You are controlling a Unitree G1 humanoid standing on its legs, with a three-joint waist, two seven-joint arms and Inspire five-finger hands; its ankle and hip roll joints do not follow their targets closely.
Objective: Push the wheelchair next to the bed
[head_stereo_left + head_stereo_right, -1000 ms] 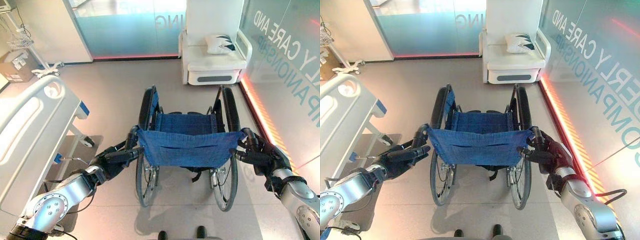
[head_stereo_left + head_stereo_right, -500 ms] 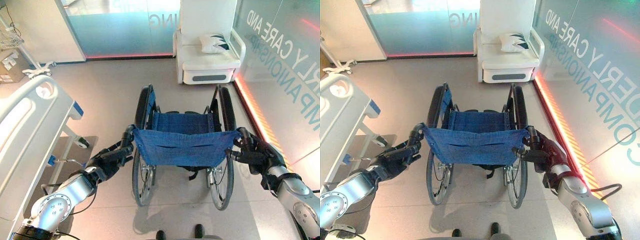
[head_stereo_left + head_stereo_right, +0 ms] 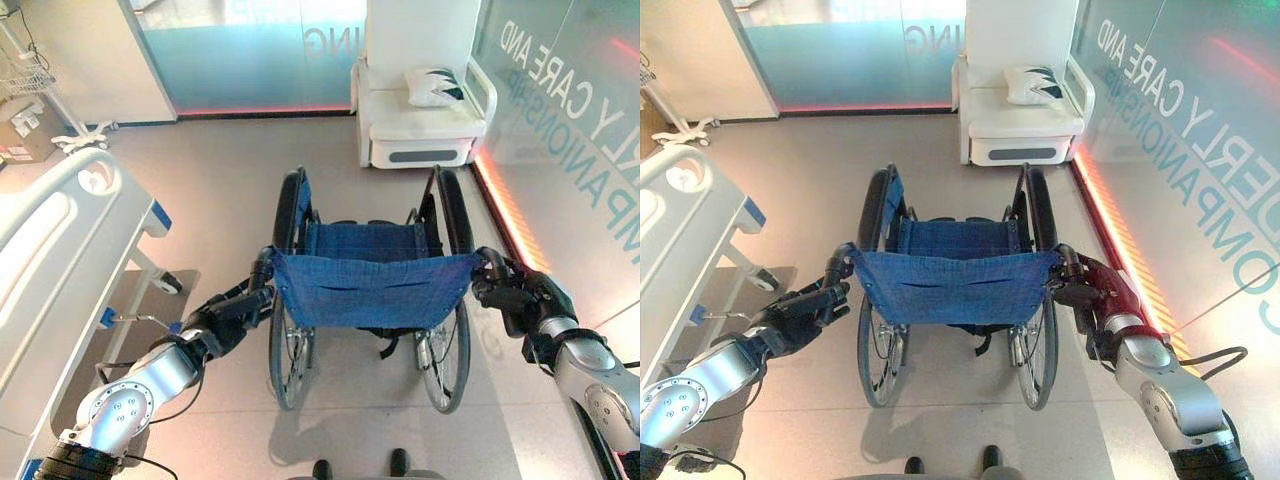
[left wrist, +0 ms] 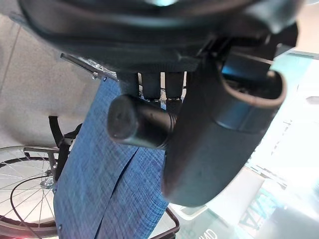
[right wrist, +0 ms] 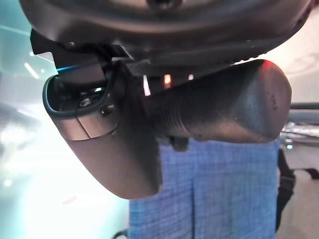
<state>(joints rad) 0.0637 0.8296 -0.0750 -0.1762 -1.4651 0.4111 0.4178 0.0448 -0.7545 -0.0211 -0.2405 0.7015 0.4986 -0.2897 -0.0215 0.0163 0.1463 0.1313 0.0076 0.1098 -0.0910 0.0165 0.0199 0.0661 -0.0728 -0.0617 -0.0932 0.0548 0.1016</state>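
Note:
A wheelchair (image 3: 372, 290) with a blue cloth back stands in the middle of the floor, facing away from me. My left hand (image 3: 225, 318) is at its left push handle (image 4: 139, 122), with the thumb curled beside the black grip. The right push handle (image 5: 219, 107) lies inside the curled fingers of my right hand (image 3: 520, 295). The white bed (image 3: 50, 260) runs along the left side, its footboard about a wheel's width from the wheelchair's left wheel.
A white armchair (image 3: 425, 110) with a pillow (image 3: 437, 87) stands ahead by the far wall. A glass wall (image 3: 580, 130) with a lit floor strip runs along the right. A cardboard box (image 3: 25, 135) and a wheeled stand (image 3: 60, 130) sit at the far left.
The whole picture has shifted a little, so the camera has moved. Both hands stay at the push handles, and the wheelchair keeps its place between them.

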